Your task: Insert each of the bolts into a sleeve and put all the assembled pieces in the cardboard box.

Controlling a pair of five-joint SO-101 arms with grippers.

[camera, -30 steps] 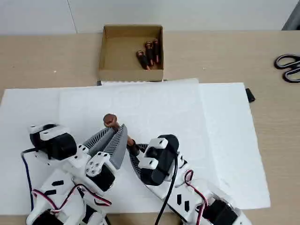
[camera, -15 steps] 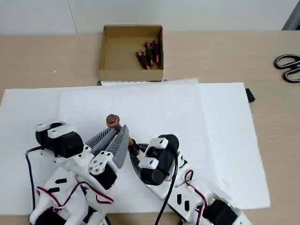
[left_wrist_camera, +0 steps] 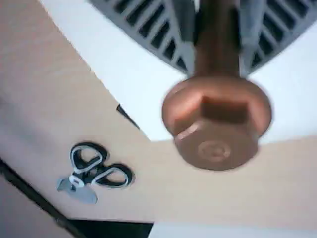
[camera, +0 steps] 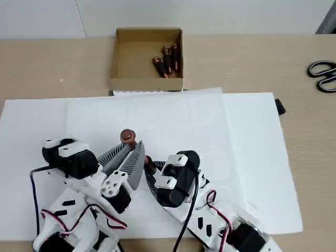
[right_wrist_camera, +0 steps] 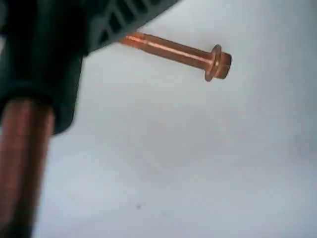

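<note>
Left arm has shifted slightly to the right, closer to the right arm.
The left gripper is clenched on the bolt, whose head points toward the cardboard box. Just beside it, the right gripper grasps the copper sleeve over the white sheet. Three assembled pieces lie in the box.

Bright, even light, soft faint shadows
</note>
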